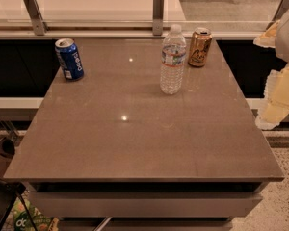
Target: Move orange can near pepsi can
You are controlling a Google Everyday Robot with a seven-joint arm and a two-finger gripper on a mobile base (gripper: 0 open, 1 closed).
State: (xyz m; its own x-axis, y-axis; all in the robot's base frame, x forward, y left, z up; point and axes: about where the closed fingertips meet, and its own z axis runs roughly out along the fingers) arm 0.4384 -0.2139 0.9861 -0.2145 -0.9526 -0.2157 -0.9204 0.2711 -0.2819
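Gripper (279, 97) at far right; water bottle (173, 61) stands at orange can (200, 47) 's left side.

We look steeply down from above the near edge of the table (135, 143), facing its far side, fairly near. The gripper (275, 100) sits at the frame's right edge.

Off-task things before you
You see a clear water bottle (173, 61) upright on the grey table (135, 143), metal posts (158, 13) behind it; the gripper (278, 100) hangs at the right edge.

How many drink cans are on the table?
2. The pepsi can stands rear left; the orange can rear right, beside the water bottle. None seem hidden. The gripper hangs right of the table.
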